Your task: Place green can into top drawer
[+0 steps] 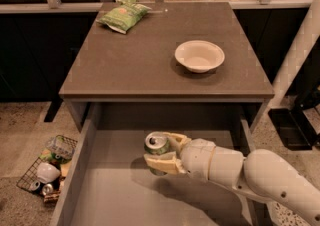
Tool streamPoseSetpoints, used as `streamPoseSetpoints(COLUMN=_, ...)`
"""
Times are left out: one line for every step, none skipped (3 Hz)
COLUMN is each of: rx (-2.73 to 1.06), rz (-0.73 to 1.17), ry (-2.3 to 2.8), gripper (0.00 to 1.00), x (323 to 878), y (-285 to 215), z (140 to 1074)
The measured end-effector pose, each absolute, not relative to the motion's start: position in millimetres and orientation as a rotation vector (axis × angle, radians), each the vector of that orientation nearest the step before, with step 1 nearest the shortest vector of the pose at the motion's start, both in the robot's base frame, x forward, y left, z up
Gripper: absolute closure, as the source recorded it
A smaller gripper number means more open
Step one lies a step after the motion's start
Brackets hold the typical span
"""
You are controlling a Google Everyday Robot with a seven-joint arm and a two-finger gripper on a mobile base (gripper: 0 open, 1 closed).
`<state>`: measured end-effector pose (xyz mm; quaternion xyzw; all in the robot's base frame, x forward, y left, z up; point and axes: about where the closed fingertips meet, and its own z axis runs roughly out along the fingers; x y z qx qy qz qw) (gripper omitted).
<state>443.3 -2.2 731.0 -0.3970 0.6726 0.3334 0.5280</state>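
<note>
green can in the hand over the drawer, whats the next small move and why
Probably ease it straight down a little before any release. The hand is shut on the green can, upright over the bare floor of the open top drawer; whether the can touches that floor yet is unclear.

My gripper clasps the green can upright between both fingers. I hold it over the open top drawer.

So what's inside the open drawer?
Inside the top drawer is the gripper, its jaws shut on the green can, over the grey bottom. The arm covers whatever lies beneath it.
</note>
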Motion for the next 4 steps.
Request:
streamPoseSetpoints(rx=-0.997, rz=0.856, ry=1.574, gripper=1.0, x=456.5, y=10.8, z=702.3)
streamPoseSetpoints(rx=-1.028, rz=0.928, ry=1.545, gripper=1.0, x=466.6, y=30.2, z=676.5)
streamPoseSetpoints(rx=-1.066, rz=0.977, ry=1.542, gripper=1.0, x=470.8, y=49.4, z=655.2)
streamPoseSetpoints(rx=-1.069, rz=0.983, ry=1.54, gripper=1.0, x=470.6, y=52.1, z=654.6)
